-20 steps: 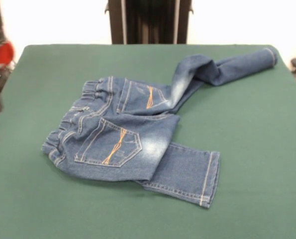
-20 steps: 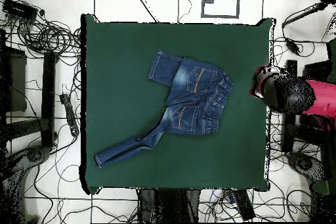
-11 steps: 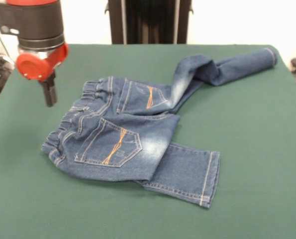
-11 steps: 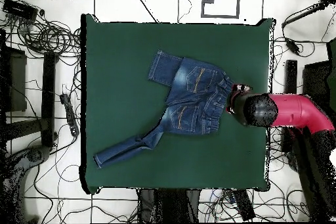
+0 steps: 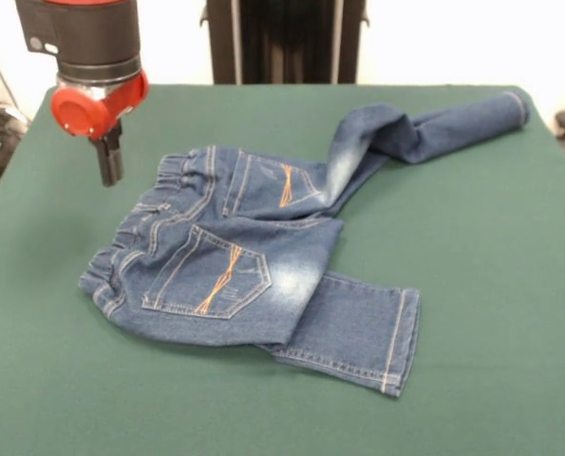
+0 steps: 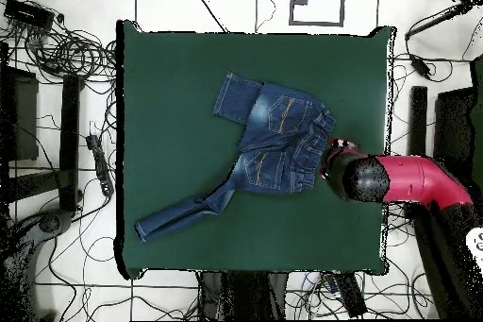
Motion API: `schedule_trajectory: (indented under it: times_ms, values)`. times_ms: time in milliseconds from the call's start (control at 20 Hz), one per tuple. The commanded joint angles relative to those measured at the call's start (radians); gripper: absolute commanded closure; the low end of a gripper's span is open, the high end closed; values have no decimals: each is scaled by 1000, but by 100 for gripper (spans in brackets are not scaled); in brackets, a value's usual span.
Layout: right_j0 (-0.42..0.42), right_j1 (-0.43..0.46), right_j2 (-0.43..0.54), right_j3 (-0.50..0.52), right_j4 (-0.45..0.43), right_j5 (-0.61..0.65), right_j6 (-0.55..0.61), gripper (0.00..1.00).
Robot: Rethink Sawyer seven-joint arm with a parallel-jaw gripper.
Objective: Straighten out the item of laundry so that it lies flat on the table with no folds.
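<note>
The item of laundry [image 5: 244, 256], a small pair of blue jeans, lies back-pockets-up in the middle of the green table [image 5: 491, 285]. One leg is folded under the seat, and its hem [image 5: 358, 328] sticks out at the near right. The other leg [image 5: 453, 122] bends at the knee and runs to the far right corner. My gripper [image 5: 109, 166] hangs shut just left of the elastic waistband [image 5: 182, 169], above the cloth and holding nothing. From overhead the jeans [image 6: 274, 144] lie mid-table [image 6: 189, 73], and the arm's head [image 6: 357, 175] covers the gripper beside the waistband.
A black stand [image 5: 282, 38] rises behind the table's far edge. Cables and dark equipment [image 6: 57, 54] ring the table on the floor. My red arm [image 6: 424, 178] reaches in across one short table edge.
The arm has come in from the table's left edge in the front view and now hangs next to the waistband. The jeans have not moved.
</note>
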Motion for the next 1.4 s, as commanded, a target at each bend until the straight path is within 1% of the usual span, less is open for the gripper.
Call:
schedule_trajectory:
  times_ms: [50,300,650,800,1150,1400]
  values:
    - [51,5,-64,161,25,-98,326,100]
    - [106,-7,-111,203,25,-180,373,100]
    - [151,-30,-182,275,65,-274,429,100]
    - [190,-45,-226,304,79,-315,457,100]
    - [265,-72,-298,362,119,-376,499,100]
    - [337,-77,-333,365,152,-383,527,100]
